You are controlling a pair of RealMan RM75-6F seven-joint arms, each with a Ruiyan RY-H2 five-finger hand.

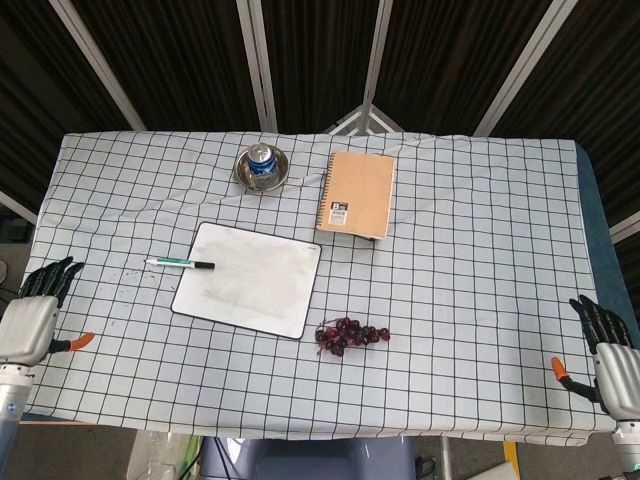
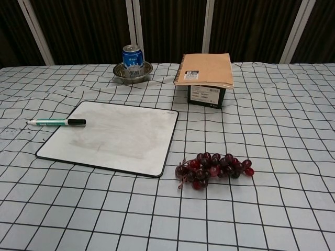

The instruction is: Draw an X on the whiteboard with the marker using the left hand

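Counted on checked cloth: one whiteboard; one marker; one drink can, standing in one metal bowl; one spiral notebook atop one dark box; one bunch of dark grapes. Two hands at table edges: left hand, right hand.

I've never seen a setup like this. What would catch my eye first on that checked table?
Probably the whiteboard lying left of centre on the checked cloth, with a green marker resting across its left edge, cap end on the board. Just off the board's near right corner sits a bunch of dark red grapes. At the table's near corners, the left hand and the right hand both hold nothing.
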